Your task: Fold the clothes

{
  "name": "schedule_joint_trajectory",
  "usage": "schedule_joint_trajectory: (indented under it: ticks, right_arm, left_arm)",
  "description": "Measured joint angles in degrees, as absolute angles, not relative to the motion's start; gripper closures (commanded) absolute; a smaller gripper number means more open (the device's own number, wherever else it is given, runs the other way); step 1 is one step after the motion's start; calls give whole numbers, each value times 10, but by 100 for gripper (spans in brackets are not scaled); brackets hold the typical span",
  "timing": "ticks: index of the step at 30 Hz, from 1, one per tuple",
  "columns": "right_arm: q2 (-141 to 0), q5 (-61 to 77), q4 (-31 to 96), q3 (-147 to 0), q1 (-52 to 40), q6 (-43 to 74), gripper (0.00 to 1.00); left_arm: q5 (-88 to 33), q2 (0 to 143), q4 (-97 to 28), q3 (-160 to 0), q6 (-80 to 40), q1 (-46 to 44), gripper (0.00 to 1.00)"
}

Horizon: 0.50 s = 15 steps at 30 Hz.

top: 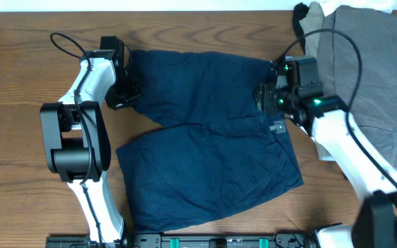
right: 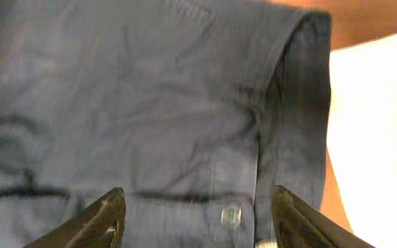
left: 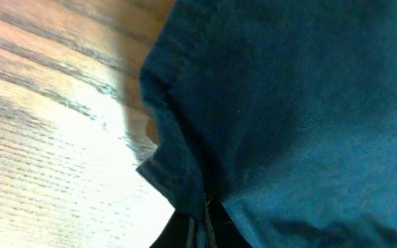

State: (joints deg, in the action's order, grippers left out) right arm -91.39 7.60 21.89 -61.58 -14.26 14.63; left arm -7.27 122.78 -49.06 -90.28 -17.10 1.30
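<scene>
We judge the fold just starting: the navy shorts lie spread mid-table. Our right gripper gapes over the waistband. Our left gripper meets the far-left hem, and we cannot tell its grip. Next, probably, both edges need pinching.

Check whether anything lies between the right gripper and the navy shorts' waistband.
Nothing visible does. The right gripper is open just above the navy shorts, with nothing between its fingers yet, beside the waistband. The grey garment lies off to the side, not in the path.
</scene>
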Motion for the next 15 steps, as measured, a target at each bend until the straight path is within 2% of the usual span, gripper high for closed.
schedule_joint_trajectory:
  ticks: [15]
  right_arm:
    - [-1119,62,-52,-618,-82,174,42]
  left_arm:
    - [-72,1228,-480,-903,-160,13,94]
